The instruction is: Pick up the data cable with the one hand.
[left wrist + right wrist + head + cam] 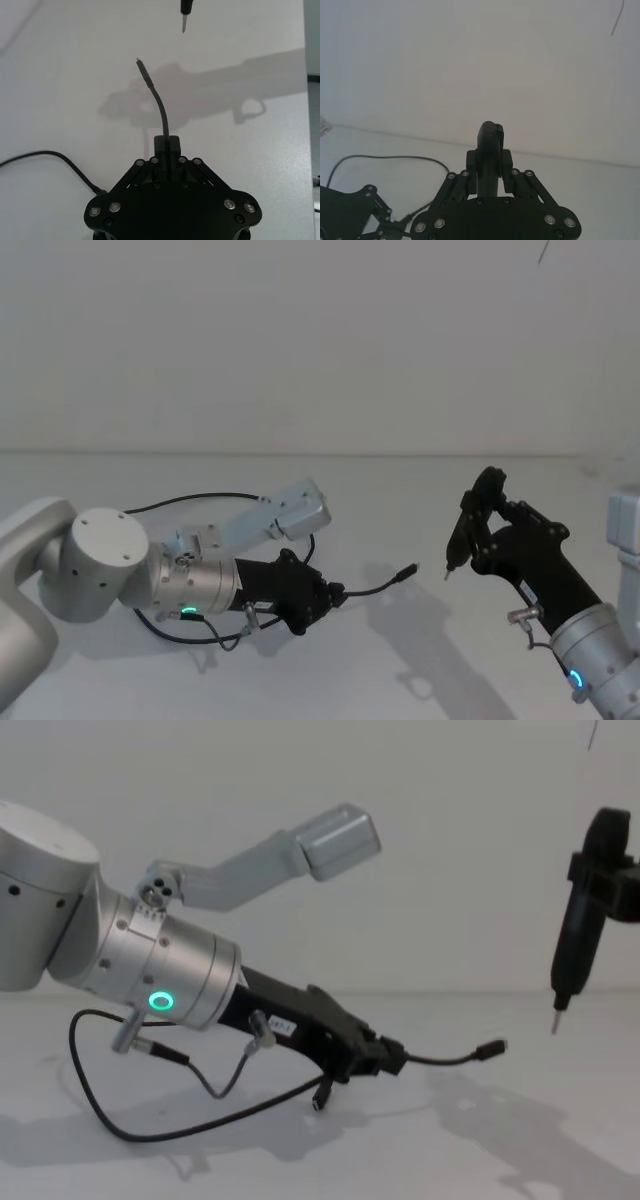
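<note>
White surface [400,665] in front of a plain pale wall [300,340].

Left gripper [335,592]: at the lower left-centre of the head view, on a silver wrist with a lit green ring light [158,1001], reaching toward the middle of the frame. Jaws are closed tight on the data cable [380,587], close to one of its ends. In the left wrist view the gripper [168,145] pinches the data cable [161,107], and a short curved length runs out beyond the jaws to a small plug.

In the chest view that free end [440,1060] projects past the gripper [388,1058] and is clear of the surface, with its shadow below. The remaining black cable lies in a wide loop around and below the left arm, at the lower left of that frame.

Right gripper [492,525]: at the right of the head view, raised. Jaws are closed on a slim dark tool [460,540] whose pointed metal tip points down, well apart from the cable's plug.
</note>
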### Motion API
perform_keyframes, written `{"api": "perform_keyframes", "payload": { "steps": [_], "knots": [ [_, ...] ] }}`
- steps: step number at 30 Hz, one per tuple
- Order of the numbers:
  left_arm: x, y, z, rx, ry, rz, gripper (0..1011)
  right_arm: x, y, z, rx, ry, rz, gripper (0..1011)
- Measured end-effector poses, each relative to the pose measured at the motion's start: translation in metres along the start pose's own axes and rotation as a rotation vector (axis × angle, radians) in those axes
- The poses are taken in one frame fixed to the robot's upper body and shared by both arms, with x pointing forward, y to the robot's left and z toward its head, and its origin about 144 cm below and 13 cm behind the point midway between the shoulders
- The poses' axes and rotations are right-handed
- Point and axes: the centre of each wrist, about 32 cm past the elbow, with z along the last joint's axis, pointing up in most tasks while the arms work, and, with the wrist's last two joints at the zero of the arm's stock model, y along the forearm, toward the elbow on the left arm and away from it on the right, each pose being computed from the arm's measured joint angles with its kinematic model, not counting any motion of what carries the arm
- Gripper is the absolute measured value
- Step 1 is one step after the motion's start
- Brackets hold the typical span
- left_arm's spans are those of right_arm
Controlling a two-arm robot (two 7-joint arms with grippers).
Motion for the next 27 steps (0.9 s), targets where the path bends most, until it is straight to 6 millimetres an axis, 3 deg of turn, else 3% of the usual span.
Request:
{"api": "perform_keyframes", "payload": {
  "steps": [10,27],
  "knots": [
    [0.001,0.007,0.006,-0.035,-0.045,0.025,38,0.001,0.010,0.007,0.032,-0.005,0.016,279],
    [0.002,0.011,0.010,-0.057,-0.071,0.039,38,0.010,0.036,0.001,0.062,-0.053,0.026,279]
  ]
}}
